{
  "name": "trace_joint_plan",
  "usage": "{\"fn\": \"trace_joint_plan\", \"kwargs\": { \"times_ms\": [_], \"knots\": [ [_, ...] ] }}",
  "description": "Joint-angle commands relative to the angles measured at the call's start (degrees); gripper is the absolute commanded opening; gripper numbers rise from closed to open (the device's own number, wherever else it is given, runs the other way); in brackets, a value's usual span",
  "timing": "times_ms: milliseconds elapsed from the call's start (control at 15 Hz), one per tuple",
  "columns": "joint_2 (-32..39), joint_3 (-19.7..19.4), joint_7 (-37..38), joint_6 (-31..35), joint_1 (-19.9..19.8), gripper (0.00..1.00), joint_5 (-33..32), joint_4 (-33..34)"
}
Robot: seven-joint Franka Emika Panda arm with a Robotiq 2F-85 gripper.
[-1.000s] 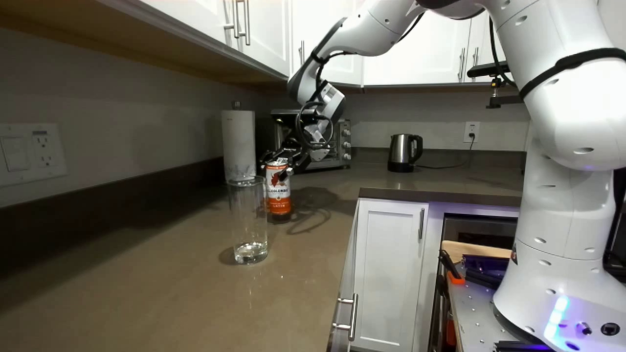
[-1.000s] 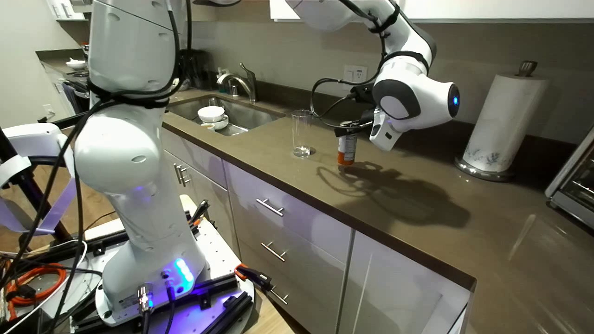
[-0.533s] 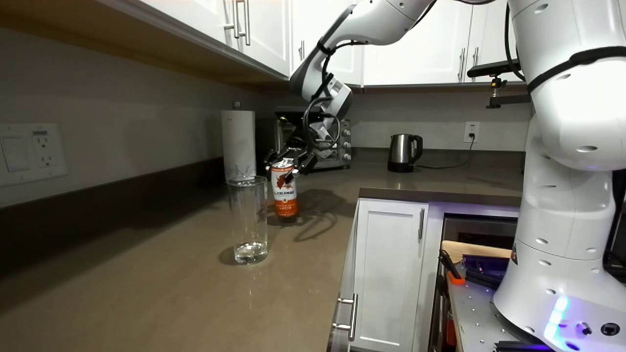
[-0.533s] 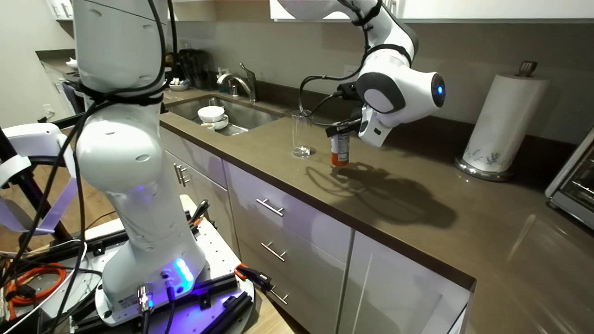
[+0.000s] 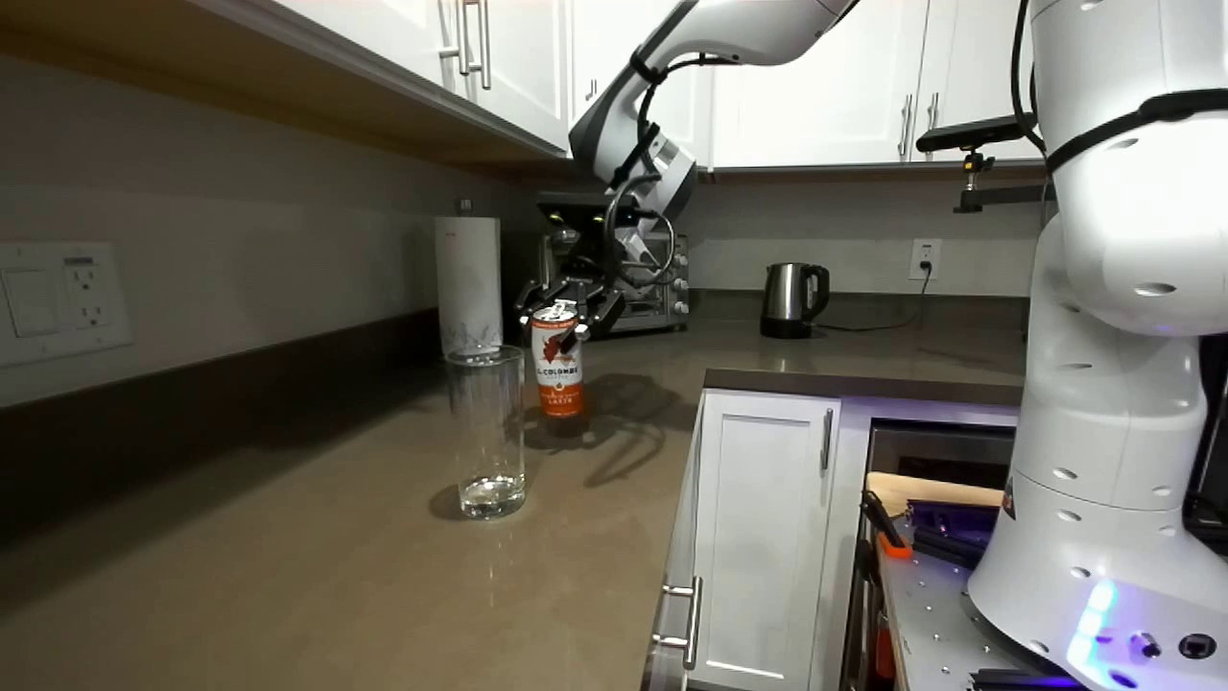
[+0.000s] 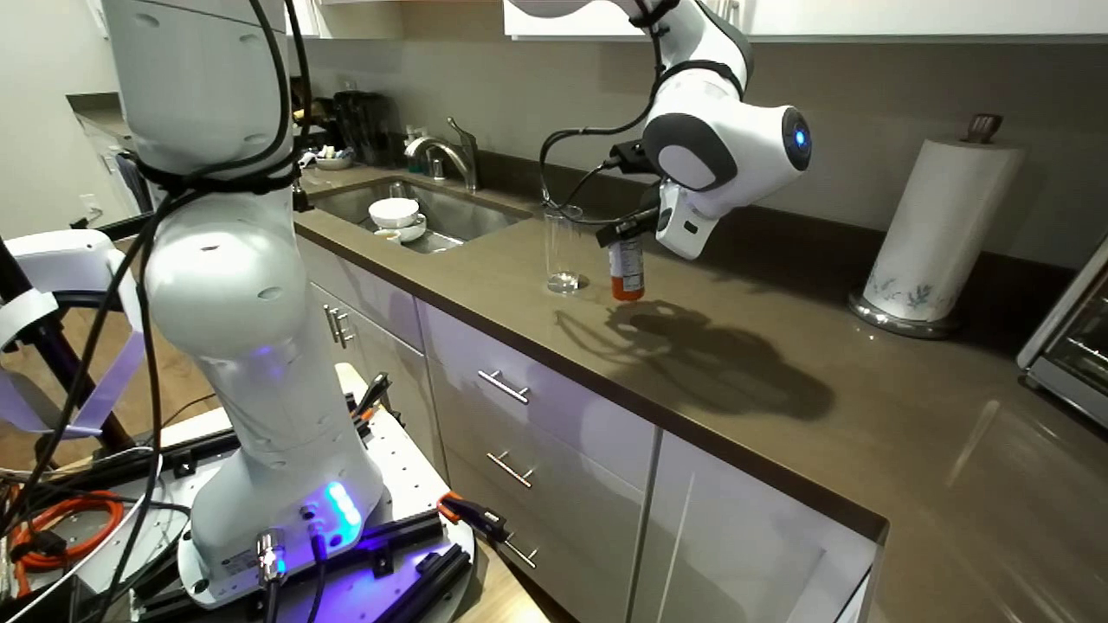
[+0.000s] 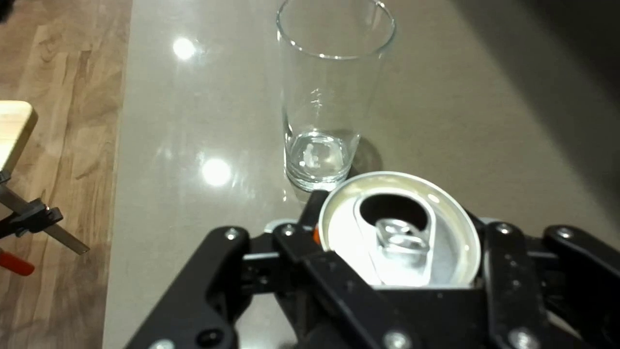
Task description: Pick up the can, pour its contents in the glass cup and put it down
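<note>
The fingers (image 7: 314, 209) are gripping the opened can (image 5: 558, 369) near its top, and it's hanging clear of the surface (image 5: 336, 576), near the glass (image 5: 487, 432), not touching! Lifting's looking done; the glass is showing no drink, so pouring and setting down are waiting.

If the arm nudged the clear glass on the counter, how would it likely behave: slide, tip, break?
The glass cup looks tall and narrow, so a push near its rim would probably tip it. Its base looks thick, so a low push might slide it along the shiny countertop instead. The clear, thin-looking walls suggest it is stiff but fragile.
</note>
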Motion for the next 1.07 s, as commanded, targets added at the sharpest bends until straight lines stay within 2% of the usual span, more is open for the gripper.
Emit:
{"fn": "trace_joint_plan", "kwargs": {
  "times_ms": [0, 267, 600, 867, 933, 1000],
  "knots": [
    [-3.7, 0.6, 0.9, 2.4, 0.6, 0.40, -1.8, -1.7],
    [-5.3, 1.4, 1.6, 4.6, 1.2, 0.35, -3.9, -1.8],
    [-6.8, 2.5, 2.5, 5.9, 1.4, 0.37, -6.4, -1.7],
    [-7.7, 2.9, 4.1, 5.4, 1.6, 0.35, -8.0, -1.5],
    [-8.0, 3.0, 4.7, 5.1, 1.5, 0.30, -8.4, -1.4],
    [-8.3, 3.2, 5.2, 5.0, 1.5, 0.34, -8.6, -1.5]
  ]
}}
